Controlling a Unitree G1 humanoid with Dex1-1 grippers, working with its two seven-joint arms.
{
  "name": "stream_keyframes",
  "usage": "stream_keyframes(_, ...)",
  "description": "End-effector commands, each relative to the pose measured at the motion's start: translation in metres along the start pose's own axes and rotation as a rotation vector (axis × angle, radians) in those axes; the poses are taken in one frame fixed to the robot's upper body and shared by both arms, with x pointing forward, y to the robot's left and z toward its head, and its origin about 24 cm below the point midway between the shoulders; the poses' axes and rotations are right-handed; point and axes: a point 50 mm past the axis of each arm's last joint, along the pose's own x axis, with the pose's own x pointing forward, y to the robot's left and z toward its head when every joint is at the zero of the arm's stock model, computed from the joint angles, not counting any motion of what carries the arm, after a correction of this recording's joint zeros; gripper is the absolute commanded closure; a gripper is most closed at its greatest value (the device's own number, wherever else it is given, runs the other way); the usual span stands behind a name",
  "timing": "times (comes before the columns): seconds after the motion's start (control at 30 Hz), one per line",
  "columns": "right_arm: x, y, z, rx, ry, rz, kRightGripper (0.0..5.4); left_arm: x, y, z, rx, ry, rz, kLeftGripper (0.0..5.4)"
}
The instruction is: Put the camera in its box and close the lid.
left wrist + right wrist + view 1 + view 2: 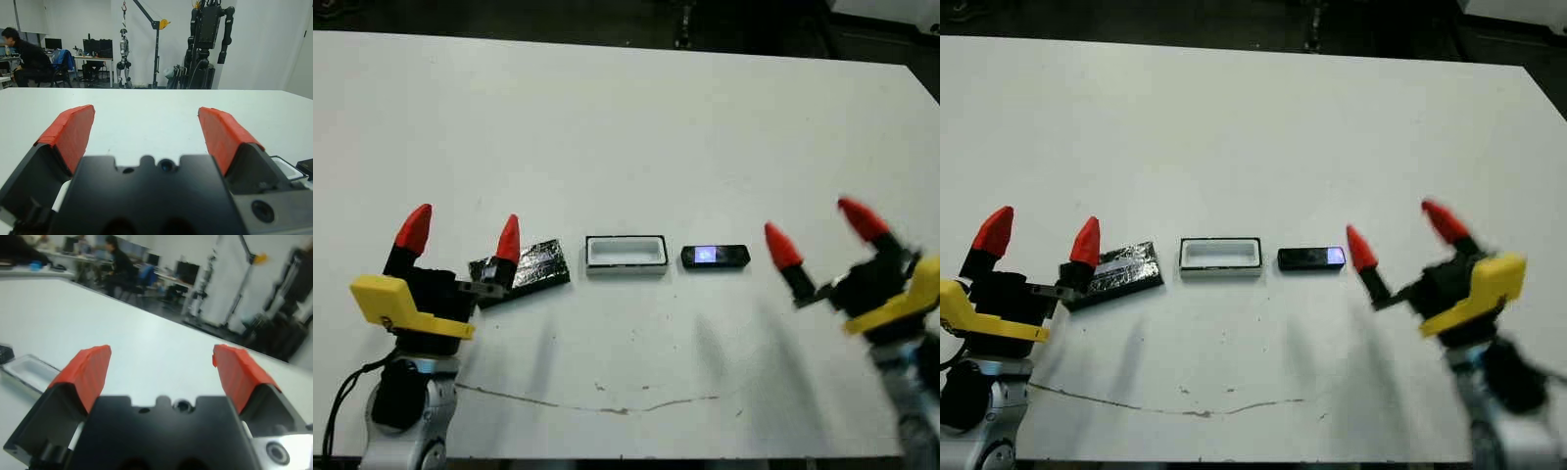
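Camera (715, 257): flat on the table (626, 117), just right of the box (626, 254), apart from it.
Box: open, empty, between lid (524, 269) and camera.
Lid: left of the box, beside the left gripper (462, 233).
Left gripper: fingers spread wide, empty.
Right gripper (815, 227): wide, empty, near the camera's right end.
Handling: camera looks light, stiff, smooth (probably slippery); pinch across the narrow width at mid-length.

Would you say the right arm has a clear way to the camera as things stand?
Probably yes. The right claw is open, just to the right of the camera, with only bare table between them. The box lies on the camera's far side.
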Motion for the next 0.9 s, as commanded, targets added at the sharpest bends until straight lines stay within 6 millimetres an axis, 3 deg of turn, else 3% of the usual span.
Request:
stream_keyframes(0.03,0.019,-0.027,0.012,-0.091,0.046,0.157,0.0,-0.002,0.001,-0.004,-0.002,0.021,-0.003,0.02)
stream_keyframes(0.2,0.056,-0.048,0.025,-0.264,0.155,0.342,0.0,-0.002,0.001,-0.007,-0.027,0.026,-0.005,0.02)
stream_keyframes(0.43,0.087,-0.05,0.027,-0.382,0.285,0.689,0.0,-0.002,0.0,-0.006,-0.018,0.025,0.004,0.02)
stream_keyframes(0.63,0.1,-0.042,0.02,-0.403,0.462,0.965,0.0,-0.003,0.001,-0.007,-0.016,0.028,0.009,0.02)
stream_keyframes(0.9,0.105,-0.02,0.004,-0.495,0.496,1.186,0.0,-0.003,0.001,-0.008,-0.019,0.029,0.013,0.02)
